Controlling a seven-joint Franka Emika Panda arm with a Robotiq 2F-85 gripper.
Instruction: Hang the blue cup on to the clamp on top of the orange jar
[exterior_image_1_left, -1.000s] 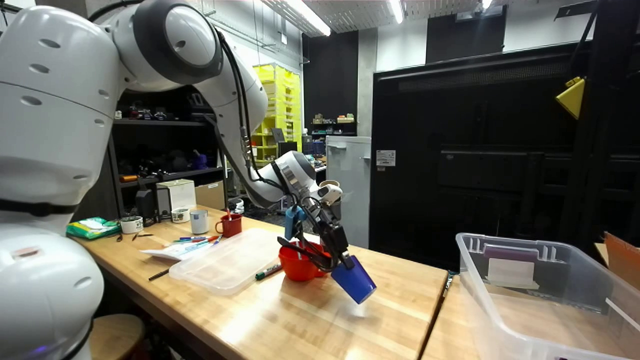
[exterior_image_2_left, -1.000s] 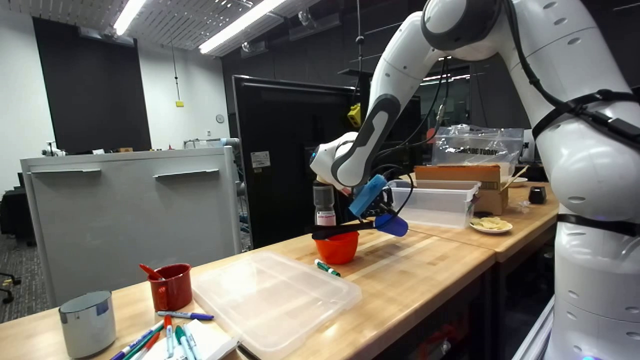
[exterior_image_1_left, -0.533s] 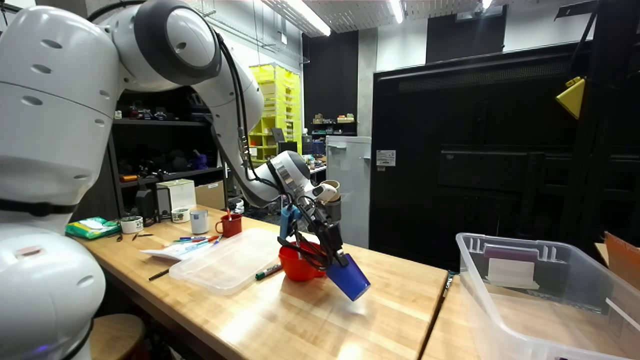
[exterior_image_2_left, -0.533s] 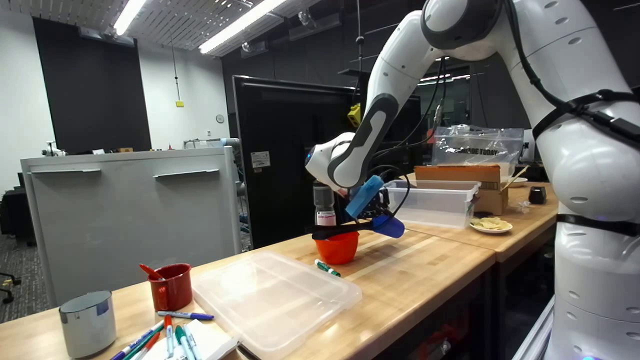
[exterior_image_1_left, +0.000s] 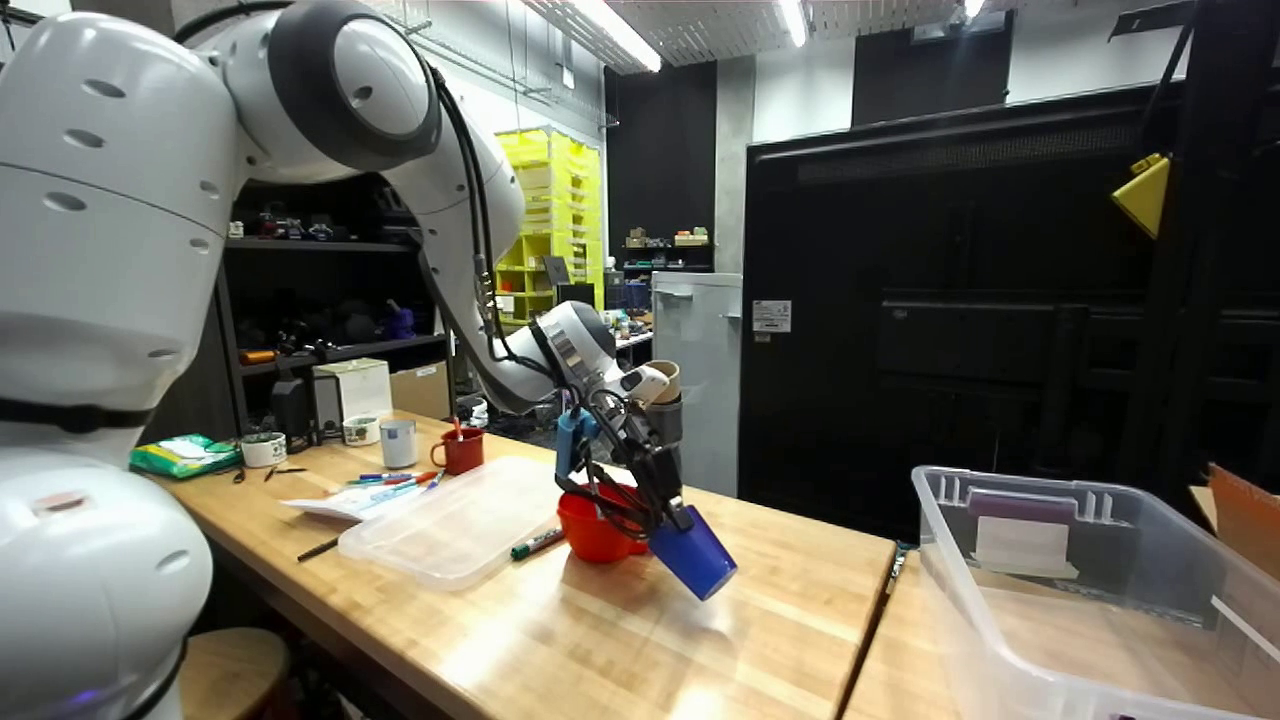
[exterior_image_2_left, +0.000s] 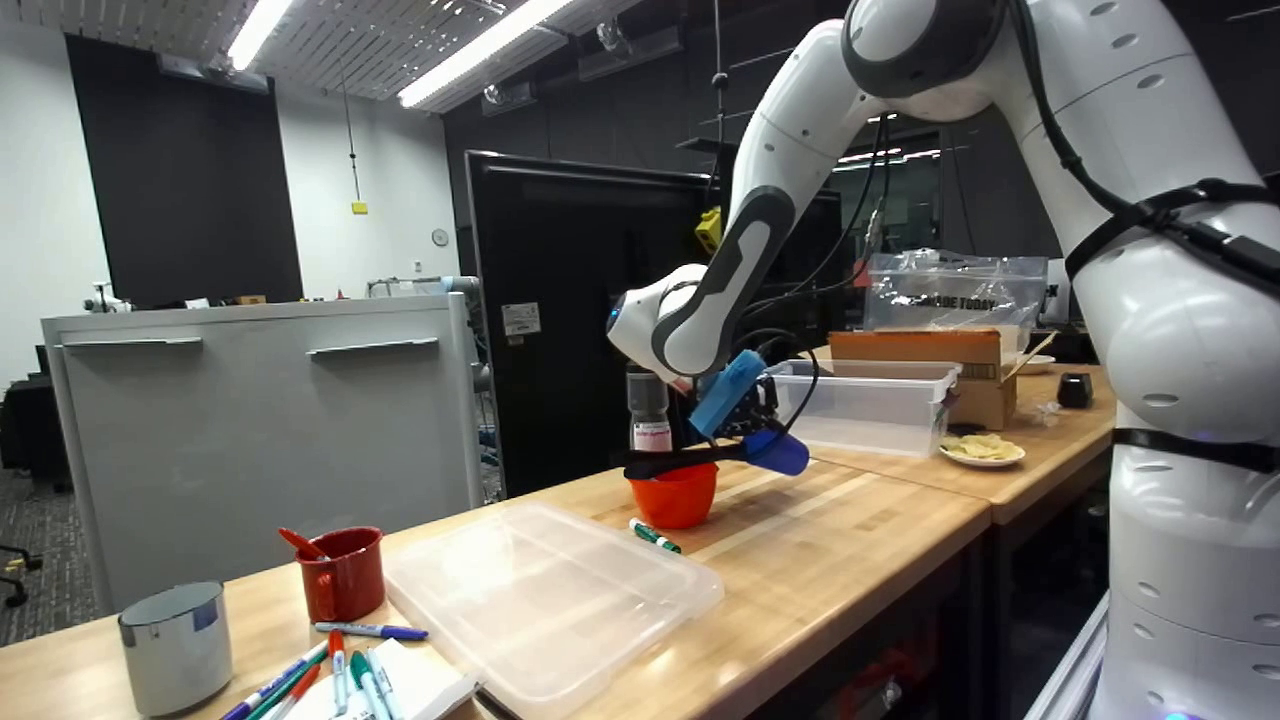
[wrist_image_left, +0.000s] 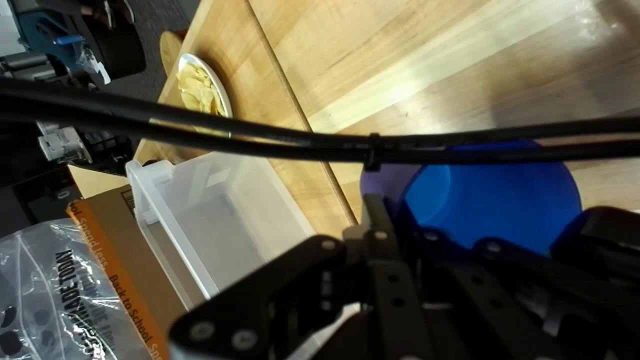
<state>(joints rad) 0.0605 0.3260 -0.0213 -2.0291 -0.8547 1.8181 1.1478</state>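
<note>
The blue cup (exterior_image_1_left: 695, 558) hangs tilted in the air above the table, mouth toward my gripper; it also shows in an exterior view (exterior_image_2_left: 780, 453) and in the wrist view (wrist_image_left: 500, 200). My gripper (wrist_image_left: 391, 212) is shut on the cup's wall at the rim, one finger outside and one inside. The orange jar (exterior_image_2_left: 675, 500) stands on the table beside the cup and shows in both exterior views (exterior_image_1_left: 592, 535). A black clamp-like piece (exterior_image_2_left: 688, 460) lies across the jar's top, its end close to the cup. I cannot tell whether cup and clamp touch.
A green marker (exterior_image_2_left: 655, 536) and a clear flat lid (exterior_image_2_left: 550, 600) lie near the jar. A clear bin (exterior_image_1_left: 1090, 600) and a plate of chips (exterior_image_2_left: 982, 450) stand on the adjoining table. A red mug (exterior_image_2_left: 342, 575) is farther along. Black cables (wrist_image_left: 300, 142) cross the wrist view.
My gripper and the held cup have shifted slightly toward the orange jar, mostly in the first half second. The jar and clamp have not visibly moved.
</note>
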